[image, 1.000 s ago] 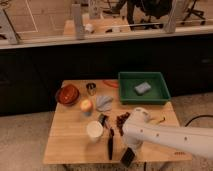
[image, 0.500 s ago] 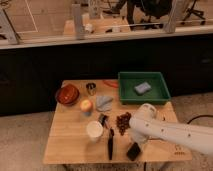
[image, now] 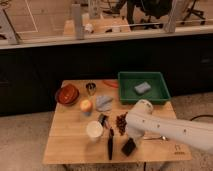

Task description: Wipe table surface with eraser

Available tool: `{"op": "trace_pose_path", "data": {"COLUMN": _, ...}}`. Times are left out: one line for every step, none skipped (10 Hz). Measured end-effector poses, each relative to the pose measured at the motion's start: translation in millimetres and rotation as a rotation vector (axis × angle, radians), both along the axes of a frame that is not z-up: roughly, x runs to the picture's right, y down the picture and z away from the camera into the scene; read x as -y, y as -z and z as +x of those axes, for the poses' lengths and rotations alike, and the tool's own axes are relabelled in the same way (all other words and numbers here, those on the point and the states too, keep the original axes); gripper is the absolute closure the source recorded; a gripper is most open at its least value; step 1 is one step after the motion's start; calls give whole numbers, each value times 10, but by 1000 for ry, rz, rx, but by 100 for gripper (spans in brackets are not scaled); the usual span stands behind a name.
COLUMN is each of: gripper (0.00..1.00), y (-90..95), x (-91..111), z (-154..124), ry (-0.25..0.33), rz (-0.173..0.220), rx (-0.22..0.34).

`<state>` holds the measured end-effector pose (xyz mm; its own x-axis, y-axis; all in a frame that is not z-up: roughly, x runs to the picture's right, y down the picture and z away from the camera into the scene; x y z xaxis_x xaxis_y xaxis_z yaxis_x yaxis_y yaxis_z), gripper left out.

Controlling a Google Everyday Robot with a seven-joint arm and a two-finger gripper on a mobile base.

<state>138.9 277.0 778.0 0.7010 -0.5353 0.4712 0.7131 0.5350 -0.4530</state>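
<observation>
Nearest the front edge, the eraser [image: 128,147] is seen lying on the table [image: 75,150], right of centre. Directly above it the gripper [image: 132,136] is positioned, at the end of the white arm reaching in from the right. Whether the gripper is clenched on the block cannot be told, since its tip is hidden by the arm's own bulk.

Over the last second the eraser has been shifted away from the near edge, first slightly right and then back left and farther in, and the arm has been carried along with it. That is judged to be a wiping stroke under way. Only a small patch of wood near the front has been covered, so most of the surface is still to be done.

Just left of the eraser a long black-handled tool [image: 110,144] is laid, and it could be knocked by a leftward stroke. A white cup [image: 94,129] is stood beyond it, its contents not visible.

Farther back, a brown cluster [image: 121,121] is found beside the arm. Farther still, a red bowl [image: 67,94] is placed at the left, with nothing definite made out inside. At the far right, a green tray [image: 125,87] is set, and a grey-blue sponge [image: 142,88] is held in it.
</observation>
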Motion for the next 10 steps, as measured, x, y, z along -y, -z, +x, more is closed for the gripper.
{"op": "trace_pose_path", "data": {"gripper": 100, "y": 27, "x": -39, "z": -76, "ry": 10, "rz": -1, "rx": 15}}
{"op": "trace_pose_path", "data": {"gripper": 100, "y": 55, "x": -76, "z": -113, "ry": 18, "rz": -5, "rx": 22}}
{"op": "trace_pose_path", "data": {"gripper": 100, "y": 92, "x": -121, "z": -185, "ry": 25, "rz": -6, "rx": 36}}
{"op": "trace_pose_path", "data": {"gripper": 100, "y": 119, "x": -157, "z": -239, "ry": 37, "rz": -10, "rx": 48}}
{"op": "trace_pose_path", "data": {"gripper": 100, "y": 140, "x": -187, "z": -259, "ry": 40, "rz": -9, "rx": 55}}
{"op": "trace_pose_path", "data": {"gripper": 100, "y": 187, "x": -236, "z": -251, "ry": 52, "rz": -12, "rx": 58}}
{"op": "trace_pose_path", "data": {"gripper": 100, "y": 224, "x": -270, "z": -227, "ry": 58, "rz": -12, "rx": 58}}
{"op": "trace_pose_path", "data": {"gripper": 100, "y": 239, "x": -292, "z": -169, "ry": 62, "rz": -13, "rx": 52}}
{"op": "trace_pose_path", "data": {"gripper": 100, "y": 229, "x": -308, "z": -87, "ry": 65, "rz": -13, "rx": 40}}
{"op": "trace_pose_path", "data": {"gripper": 100, "y": 210, "x": -318, "z": 23, "ry": 63, "rz": -15, "rx": 21}}
